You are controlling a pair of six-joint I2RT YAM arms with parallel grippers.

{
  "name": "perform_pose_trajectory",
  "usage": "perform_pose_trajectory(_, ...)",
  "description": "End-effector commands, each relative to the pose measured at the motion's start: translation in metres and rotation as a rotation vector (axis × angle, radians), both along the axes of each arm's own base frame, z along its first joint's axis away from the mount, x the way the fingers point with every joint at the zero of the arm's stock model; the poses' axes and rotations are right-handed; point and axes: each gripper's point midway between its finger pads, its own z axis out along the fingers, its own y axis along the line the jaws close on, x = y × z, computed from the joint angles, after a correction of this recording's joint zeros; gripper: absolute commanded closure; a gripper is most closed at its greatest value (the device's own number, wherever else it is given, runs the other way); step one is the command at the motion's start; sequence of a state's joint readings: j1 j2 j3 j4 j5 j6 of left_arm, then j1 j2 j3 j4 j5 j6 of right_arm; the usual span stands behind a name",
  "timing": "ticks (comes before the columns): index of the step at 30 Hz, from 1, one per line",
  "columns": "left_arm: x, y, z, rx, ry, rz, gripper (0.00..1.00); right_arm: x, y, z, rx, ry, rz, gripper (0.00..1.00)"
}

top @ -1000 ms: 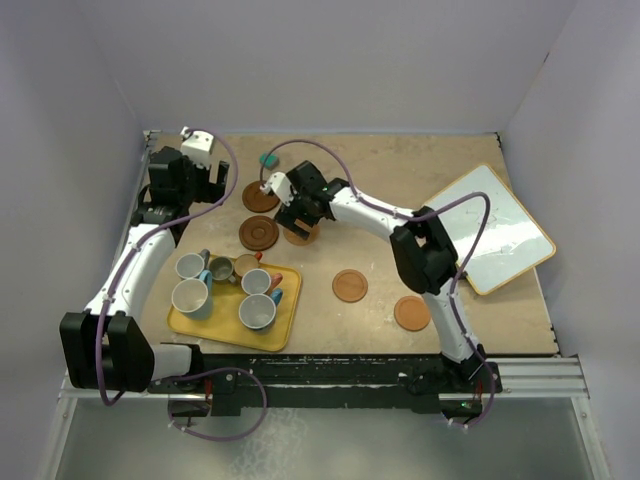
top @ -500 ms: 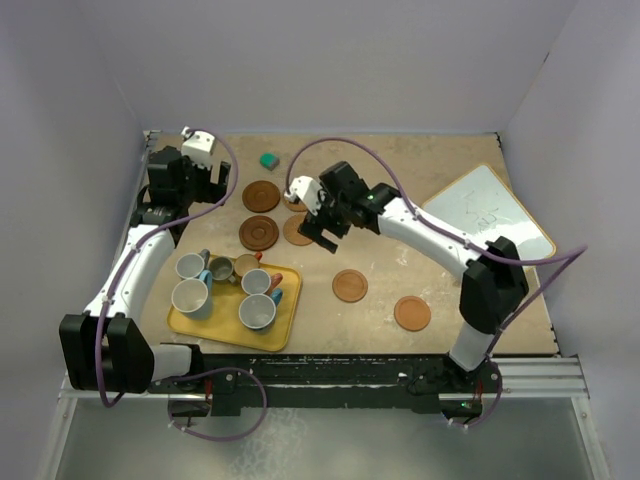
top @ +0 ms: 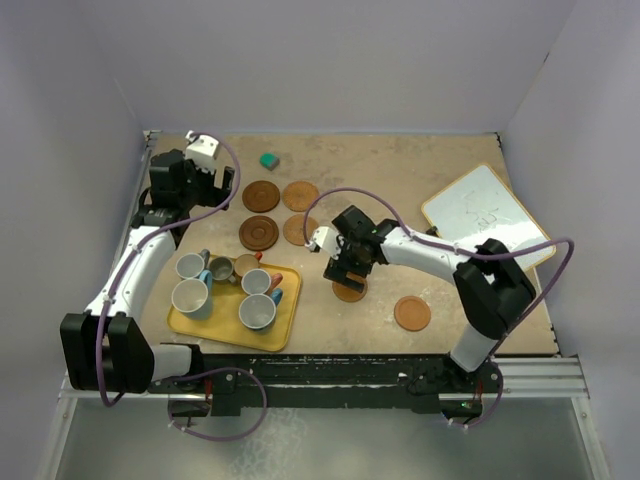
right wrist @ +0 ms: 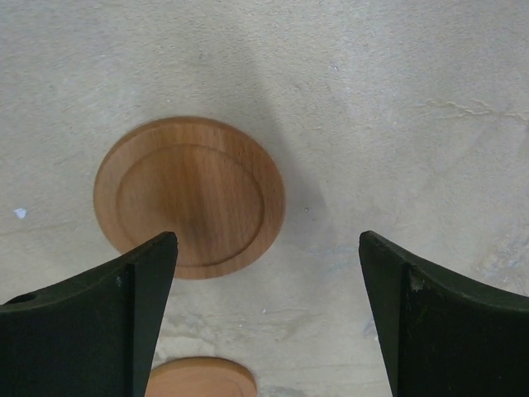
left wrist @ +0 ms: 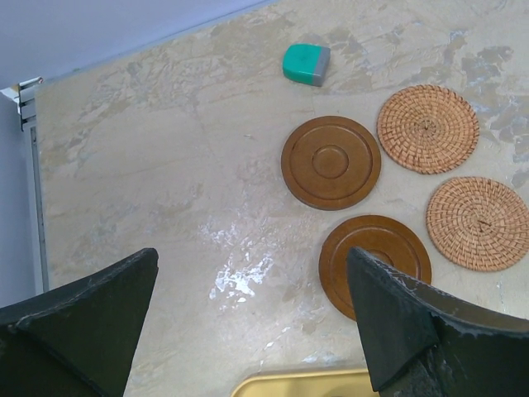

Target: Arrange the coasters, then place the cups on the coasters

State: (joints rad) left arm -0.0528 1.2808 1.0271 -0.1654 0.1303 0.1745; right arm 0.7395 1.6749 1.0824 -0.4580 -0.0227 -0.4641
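Note:
Four coasters lie in a two-by-two block at the back centre: two dark wooden ones [top: 261,196] [top: 259,233] and two woven ones [top: 300,195] [top: 298,230]. A lighter wooden coaster [top: 351,292] sits partly under my right gripper [top: 347,272], which hovers open with nothing in it. Another light coaster [top: 412,313] lies to the front right. In the right wrist view, a light coaster [right wrist: 190,196] shows ahead of the open gripper [right wrist: 269,248]. Several cups [top: 257,312] stand on the yellow tray [top: 215,328]. My left gripper [top: 205,185] is open at the back left, apart from the coasters [left wrist: 331,162].
A small teal block [top: 268,159] lies near the back wall, behind the coasters. A white board with a wooden frame [top: 487,228] rests tilted at the right side. The tray's yellow edge [left wrist: 306,385] shows just below my left gripper [left wrist: 252,273].
My right arm has swung from the back-centre coasters toward the front, ending over the light coaster. All four back coasters are now uncovered. The left arm has not moved.

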Motion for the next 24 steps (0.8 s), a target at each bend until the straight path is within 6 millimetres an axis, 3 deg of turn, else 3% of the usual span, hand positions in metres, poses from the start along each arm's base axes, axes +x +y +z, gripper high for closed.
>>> perform_pose_trajectory(1, 0.003, -0.003, 0.015, -0.023, -0.063, -0.017, 0.08, 0.017, 0.007, -0.001, -0.014, -0.050, -0.014, 0.08)
perform_pose_trajectory(12, 0.003, -0.005, 0.012, -0.031, -0.057, -0.023, 0.09, 0.052, 0.000, -0.011, -0.104, -0.145, -0.088, 0.10)
perform_pose_trajectory(21, 0.001, -0.005, 0.017, -0.036, -0.073, -0.020, 0.09, 0.106, -0.002, -0.014, -0.139, -0.215, -0.202, 0.10)
perform_pose_trajectory(24, 0.001, -0.005, 0.018, -0.038, -0.075, -0.019, 0.09, 0.133, -0.004, -0.008, -0.141, -0.256, -0.248, 0.11)
